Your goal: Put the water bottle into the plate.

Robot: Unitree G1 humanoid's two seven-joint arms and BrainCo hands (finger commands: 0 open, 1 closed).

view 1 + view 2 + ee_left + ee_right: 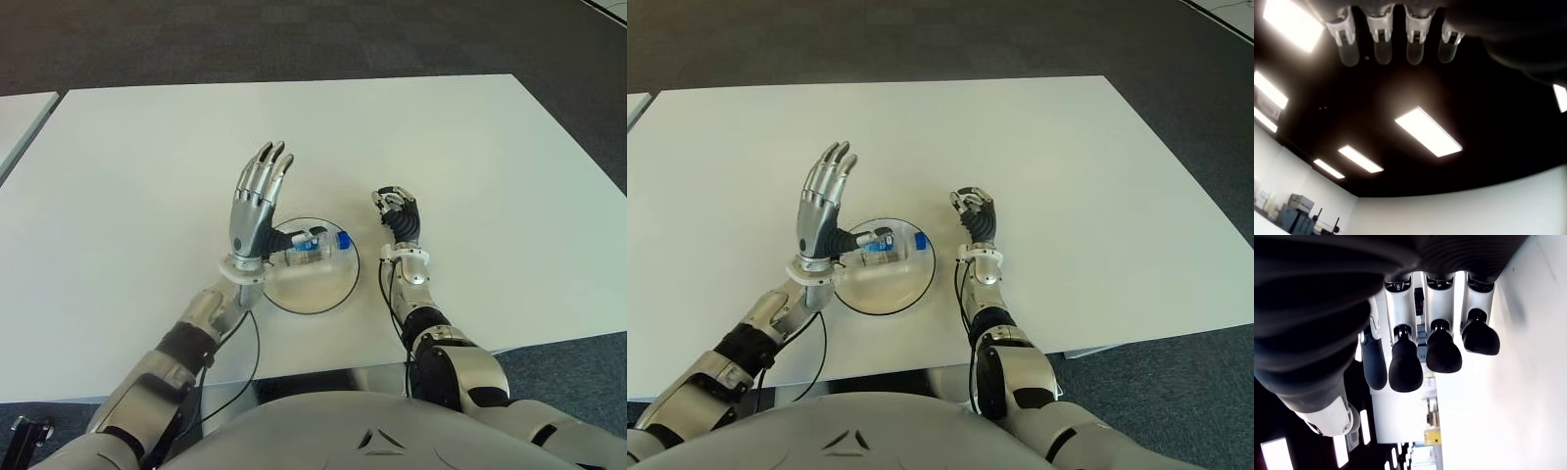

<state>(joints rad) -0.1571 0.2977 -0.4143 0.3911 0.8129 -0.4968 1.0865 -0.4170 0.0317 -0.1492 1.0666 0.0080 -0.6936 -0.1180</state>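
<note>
A small clear water bottle with a blue cap lies on its side in the round plate near the table's front edge. My left hand stands upright at the plate's left rim, fingers straight and pointing up, holding nothing. Its thumb points toward the bottle's capped end, and I cannot tell whether they touch. In the left wrist view only the fingertips show, against the ceiling. My right hand shows to the right of the plate with its fingers curled and nothing in them.
The white table stretches far beyond and to both sides of the plate. Its front edge runs just below the plate, close to my body. A second table's corner shows at the far left.
</note>
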